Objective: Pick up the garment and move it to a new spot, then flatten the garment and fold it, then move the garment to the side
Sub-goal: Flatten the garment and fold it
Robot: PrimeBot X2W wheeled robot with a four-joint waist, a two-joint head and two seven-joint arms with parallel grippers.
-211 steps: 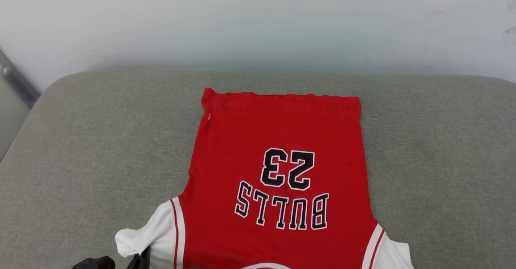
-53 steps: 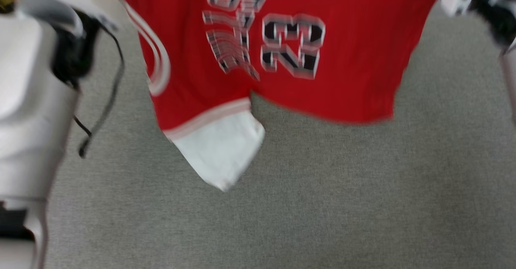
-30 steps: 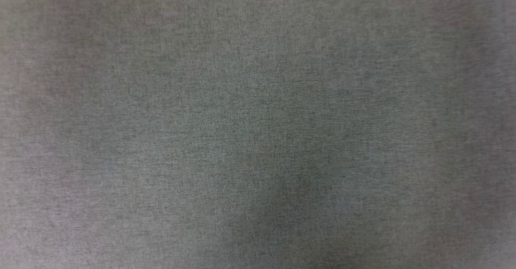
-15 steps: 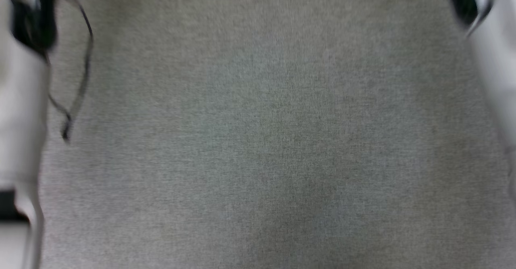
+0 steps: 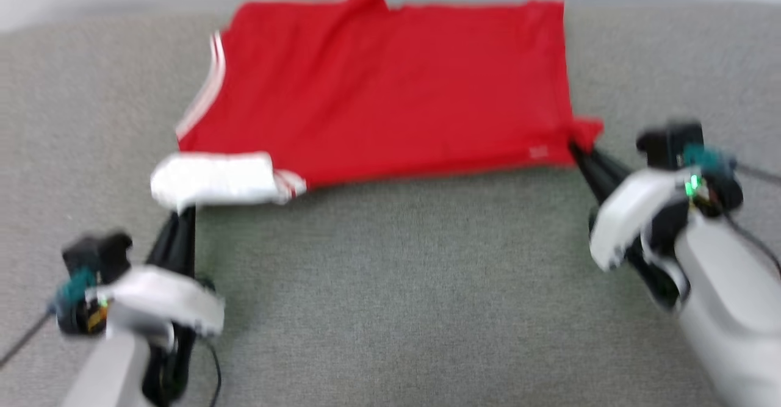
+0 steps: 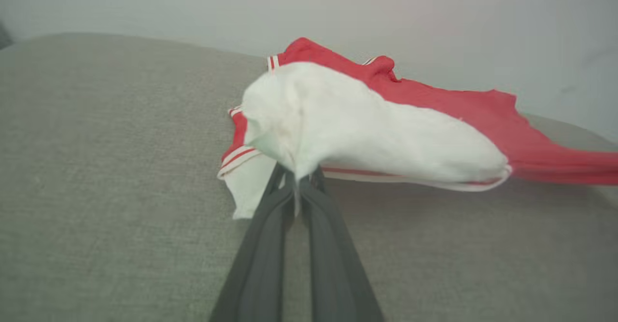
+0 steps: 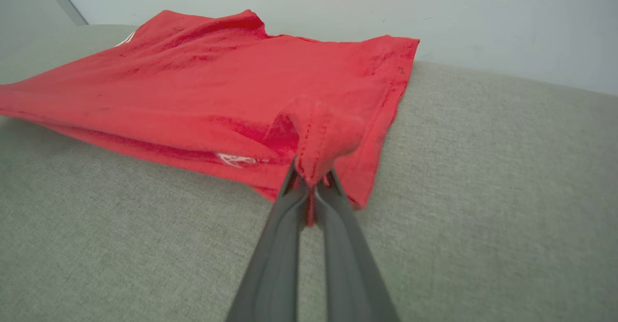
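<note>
The garment (image 5: 390,90), a red jersey with white sleeves and striped trim, lies spread sideways near the far edge of the grey cushion (image 5: 396,285), plain red side up. My left gripper (image 5: 186,212) is shut on its white sleeve (image 6: 367,129) at the near left corner. My right gripper (image 5: 573,146) is shut on the red hem corner (image 7: 318,138) at the near right. Both corners are drawn up slightly off the cushion. The head view is blurred.
A pale wall (image 7: 338,3) rises right behind the cushion's far edge. Open grey cushion stretches between my two arms in front of the garment. A dark cable (image 5: 210,364) hangs by my left forearm.
The head view has swung up from bare cushion to the garment. The jersey, hanging in the air earlier, now lies on the cushion with both grippers still holding its corners.
</note>
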